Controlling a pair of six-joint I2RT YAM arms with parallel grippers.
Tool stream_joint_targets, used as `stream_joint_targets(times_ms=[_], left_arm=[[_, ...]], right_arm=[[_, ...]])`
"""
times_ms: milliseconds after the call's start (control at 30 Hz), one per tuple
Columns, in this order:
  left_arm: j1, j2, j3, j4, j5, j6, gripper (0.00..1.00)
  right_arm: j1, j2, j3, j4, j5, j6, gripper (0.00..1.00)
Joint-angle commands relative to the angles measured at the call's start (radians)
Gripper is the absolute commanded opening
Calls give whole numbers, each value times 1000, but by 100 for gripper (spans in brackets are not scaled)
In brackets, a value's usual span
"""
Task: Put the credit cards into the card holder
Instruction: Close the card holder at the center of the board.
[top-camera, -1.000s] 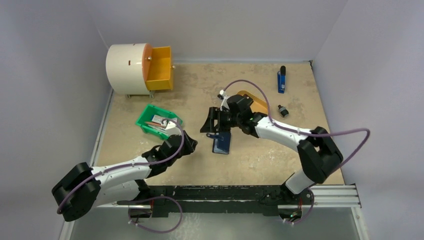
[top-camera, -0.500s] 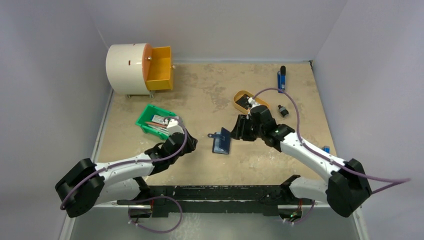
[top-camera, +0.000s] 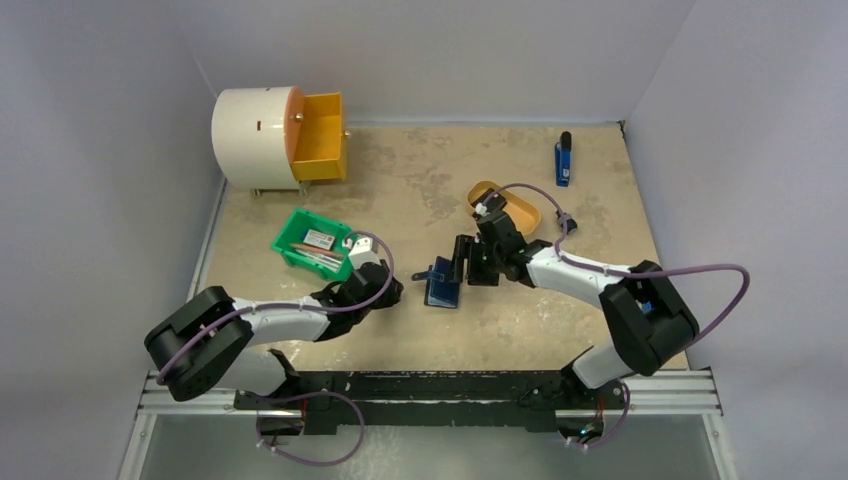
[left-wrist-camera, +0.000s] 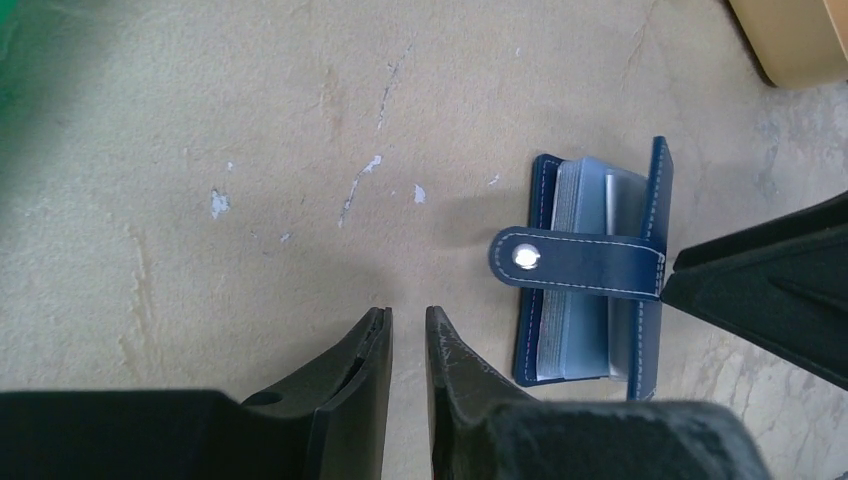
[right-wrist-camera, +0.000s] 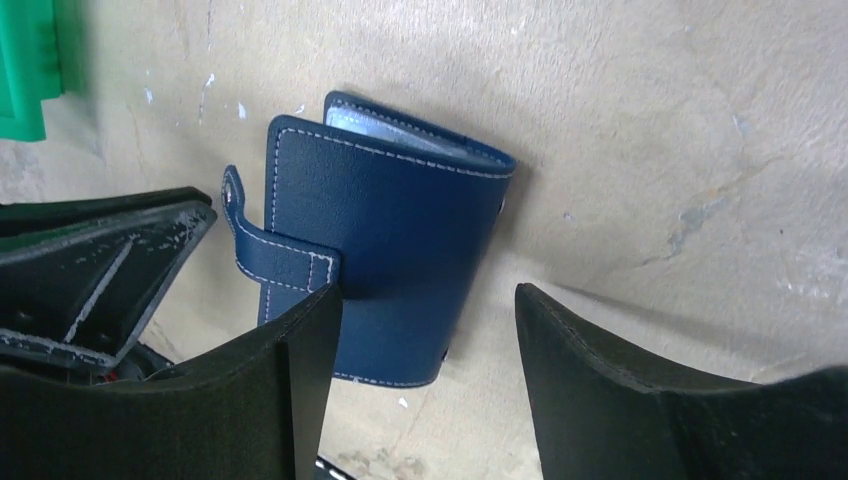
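Note:
The navy card holder (top-camera: 443, 286) lies part open on the table, its snap tab (left-wrist-camera: 570, 262) sticking out toward my left gripper. Clear sleeves (left-wrist-camera: 585, 200) show between its covers. My left gripper (left-wrist-camera: 408, 318) hovers low just left of the holder (left-wrist-camera: 590, 340), jaws only a narrow gap apart and empty. My right gripper (right-wrist-camera: 428, 292) stands open at the holder's right side. One of its fingers (right-wrist-camera: 300, 350) overlaps the holder's cover (right-wrist-camera: 400, 215); I cannot tell whether they touch. Flat credit cards (top-camera: 319, 239) lie in the green bin (top-camera: 292, 243).
A mustard-yellow oval tray (top-camera: 520, 207) sits behind the right gripper. A white drum with an open orange drawer (top-camera: 320, 135) stands at the back left. A blue stick-shaped item (top-camera: 563, 160) lies at the back right. Walls close in on three sides.
My right gripper swung from behind the holder out to its right, then came back close beside it. My left gripper came down a little beside the holder. The holder has barely moved.

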Motion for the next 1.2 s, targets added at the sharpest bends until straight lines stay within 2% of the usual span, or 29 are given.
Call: stream_joint_targets(times_ms=[0,467,667,867,1167], left_arm=[[-1,28,17,94,38,4,18],[0,-2,23,65,25,8,17],[-1,-64,97,41,40,28,20],[-2,34,211,60,92,55,20],[-1,149,182,137,144,21,20]], right_arm=[[4,31,50,48,12,-27,67],[34,138,81,-1,77,-94,68],[45,150,75,-5,98,-115,67],[44,161,59,40,86,-139,65],[46,184,88,65,46,-242,63]])
